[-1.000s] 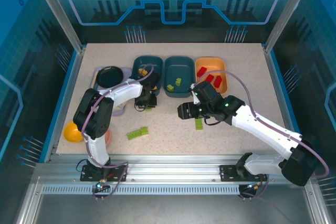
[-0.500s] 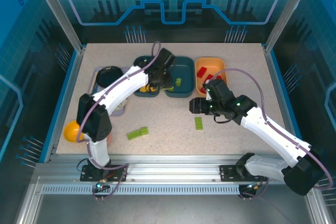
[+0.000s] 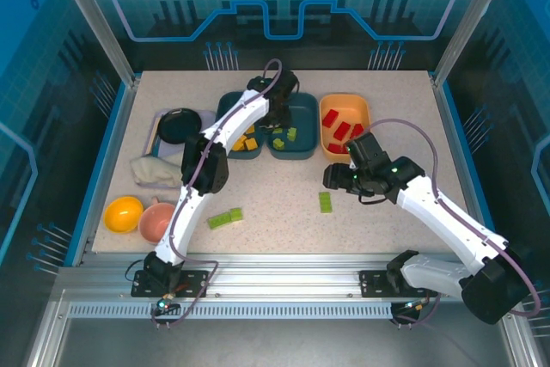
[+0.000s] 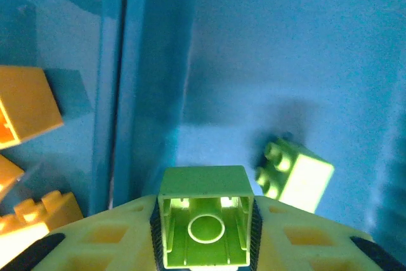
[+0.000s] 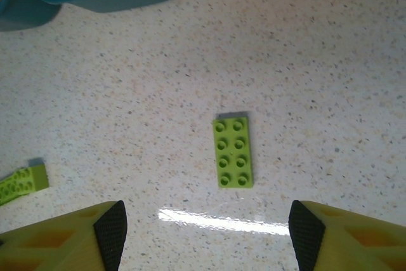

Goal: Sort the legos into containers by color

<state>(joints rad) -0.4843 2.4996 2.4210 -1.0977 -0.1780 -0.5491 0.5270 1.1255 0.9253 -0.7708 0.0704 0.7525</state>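
The left arm is stretched far over the table (image 3: 404,126) to the trays. A square green brick (image 4: 203,185) is held tight between the two fingers of the left gripper (image 4: 204,217). Its hollow side is turned to the wrist camera. The brick is held up over the middle teal tray (image 3: 305,113). Another small green brick (image 4: 294,174) is seen lying on the floor of that tray, a little past the held one.

The left teal tray (image 3: 223,113) is set right beside the middle one, wall against wall. Yellow bricks (image 3: 247,142) are lying in it. The orange tray (image 3: 363,139) is set on the other side of the middle tray, and red bricks (image 3: 337,118) are lying in it.

The right gripper (image 5: 208,230) is held above the bare table, in front of the trays. Its fingers (image 5: 109,233) are spread wide, and nothing is held between them. A flat green brick (image 5: 233,152) with eight bumps is lying on the table below, a little ahead of the fingers. It is not touched. A second loose green brick (image 3: 225,217) is lying on the table well off to the left, nearer the arm bases.

A yellow bowl (image 3: 123,212) and a pink bowl (image 3: 157,223) are set side by side near the left edge. A crumpled cloth (image 3: 155,171) is lying just behind them.
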